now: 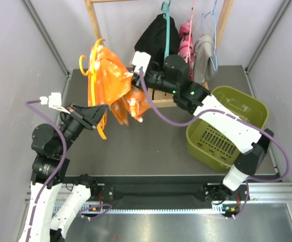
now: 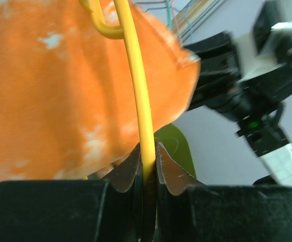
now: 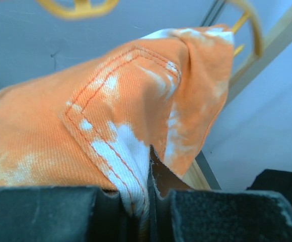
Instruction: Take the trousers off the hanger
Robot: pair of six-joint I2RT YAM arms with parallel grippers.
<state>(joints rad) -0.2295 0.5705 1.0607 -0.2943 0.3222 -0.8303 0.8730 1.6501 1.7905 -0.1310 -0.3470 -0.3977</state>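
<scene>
White shells (image 1: pixel 226 123), black joints (image 1: pixel 48 138), purple cables (image 1: pixel 162 117), green LED (image 1: pixel 192 94); left pincer (image 2: pixel 147 151), right pincer (image 3: pixel 150 161) black.

We see orange trousers (image 1: pixel 113 80) blotched with white and stitched in darker orange, on a yellow hanger (image 2: pixel 140 101). The others are a plain black pair (image 1: pixel 155 38), a pink-and-dark floral pair (image 1: pixel 186 45) and a plain light grey pair (image 1: pixel 203 53). The basket (image 1: pixel 201 136) is olive green.

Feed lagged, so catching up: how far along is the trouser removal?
Done: no trousers look free yet. In hand: left fingers clamp the yellow hanger, right fingers pinch the orange trousers still draped on it. Left: black trousers, floral trousers and grey trousers hang on the rack.
</scene>
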